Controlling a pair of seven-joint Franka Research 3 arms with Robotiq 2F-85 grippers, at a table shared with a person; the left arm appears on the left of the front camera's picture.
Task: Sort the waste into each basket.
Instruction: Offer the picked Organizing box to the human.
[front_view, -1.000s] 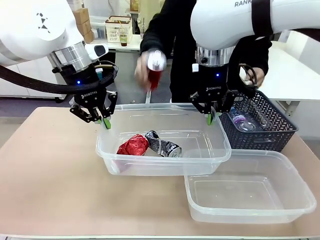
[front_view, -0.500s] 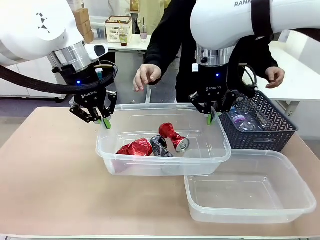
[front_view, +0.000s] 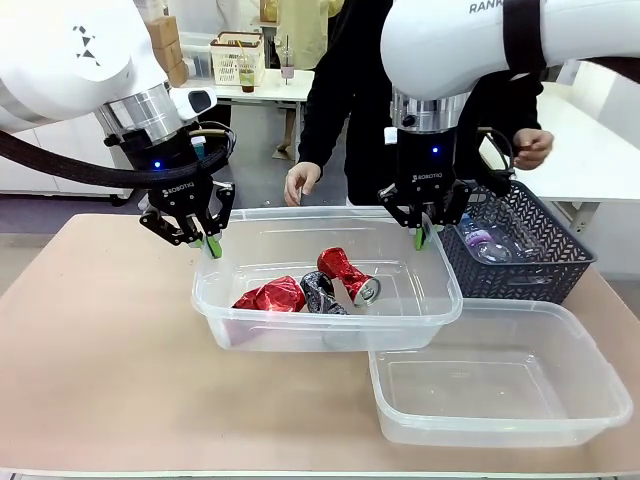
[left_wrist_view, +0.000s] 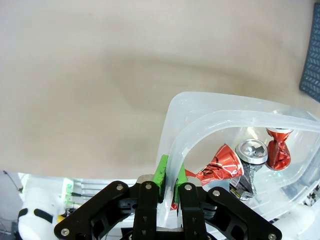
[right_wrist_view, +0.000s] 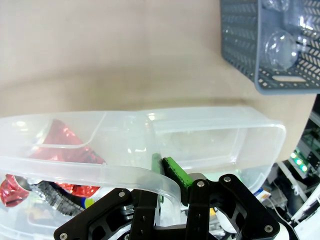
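Front view: your left tool (front_view: 212, 245) and right tool (front_view: 421, 238) each pinch the rim of the clear tub (front_view: 300, 325) holding the crushed red cans (front_view: 345, 275), so keep both grips level and matched, clear of the person's hand (front_view: 300, 185).

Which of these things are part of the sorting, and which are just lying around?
In the job: held tub, its rim clamped by left gripper and right gripper; empty tub; red can; red wrapper; dark can; clear bottles; dark lattice basket, holding the bottles.
Just about: pale basket far behind.
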